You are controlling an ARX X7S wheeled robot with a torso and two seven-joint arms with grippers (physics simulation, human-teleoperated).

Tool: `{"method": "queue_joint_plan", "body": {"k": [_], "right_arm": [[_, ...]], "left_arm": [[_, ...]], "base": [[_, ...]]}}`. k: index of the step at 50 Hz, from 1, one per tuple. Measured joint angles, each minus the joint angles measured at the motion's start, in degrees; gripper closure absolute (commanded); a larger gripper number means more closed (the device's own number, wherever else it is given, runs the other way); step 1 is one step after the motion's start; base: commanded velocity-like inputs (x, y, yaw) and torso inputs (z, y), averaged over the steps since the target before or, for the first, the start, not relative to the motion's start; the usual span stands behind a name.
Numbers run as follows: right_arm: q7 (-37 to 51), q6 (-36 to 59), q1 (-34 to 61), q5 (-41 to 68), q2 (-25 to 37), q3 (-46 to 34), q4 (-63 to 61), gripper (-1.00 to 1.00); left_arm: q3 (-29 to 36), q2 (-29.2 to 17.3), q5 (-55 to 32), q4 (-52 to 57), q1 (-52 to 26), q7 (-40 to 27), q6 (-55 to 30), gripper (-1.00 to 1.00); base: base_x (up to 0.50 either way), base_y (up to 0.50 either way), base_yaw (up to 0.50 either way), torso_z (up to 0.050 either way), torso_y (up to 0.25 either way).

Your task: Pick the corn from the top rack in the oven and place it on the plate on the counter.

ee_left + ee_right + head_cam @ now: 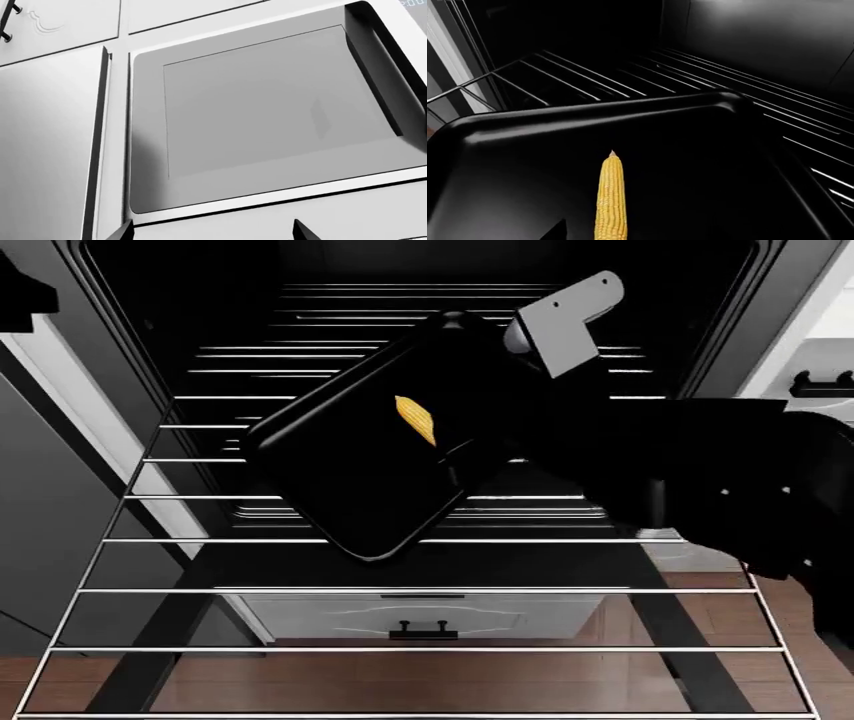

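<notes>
Head view: oven (134, 300) door open, dark cavity, top rack (400, 590) pulled forward. A black baking tray (360, 490) sits skewed on the rack wires. The corn (415, 419) lies on the tray floor, near the tray's middle.

Right arm (721, 490) reaches in over the rack; its gripper (461, 455) is just beside the cob's near end. The jaws are black against the black tray, so I cannot tell whether they are parted, closed, or touching the cob.

Right wrist view: corn (611, 200) runs straight out ahead of the jaws, pointed tip away from them, thick end cut off by the frame edge. Tray rim (627, 107) rises beyond the tip; rack wires (800, 120) continue past the rim toward the cavity's back wall. One dark jaw tip shows just beside the cob; contact not resolvable.

Left wrist view: left gripper (210, 232) faces a grey panelled appliance front (267, 115), well apart from it. Two dark jaw tips show with a wide gap between them, nothing held: released.
</notes>
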Motion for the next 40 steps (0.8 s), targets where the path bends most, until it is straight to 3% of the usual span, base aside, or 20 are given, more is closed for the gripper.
{"method": "queue_joint_plan", "body": {"k": [40], "right_arm": [[-16.3, 2.03, 7.29, -7.53, -12.46, -6.72, 23.36, -1.0]], "left_arm": [[3.04, 1.49, 1.45, 0.0, 0.01, -1.65, 1.77, -1.0]], "base": [[0.0, 0.0, 0.0, 0.0, 0.0]]}}
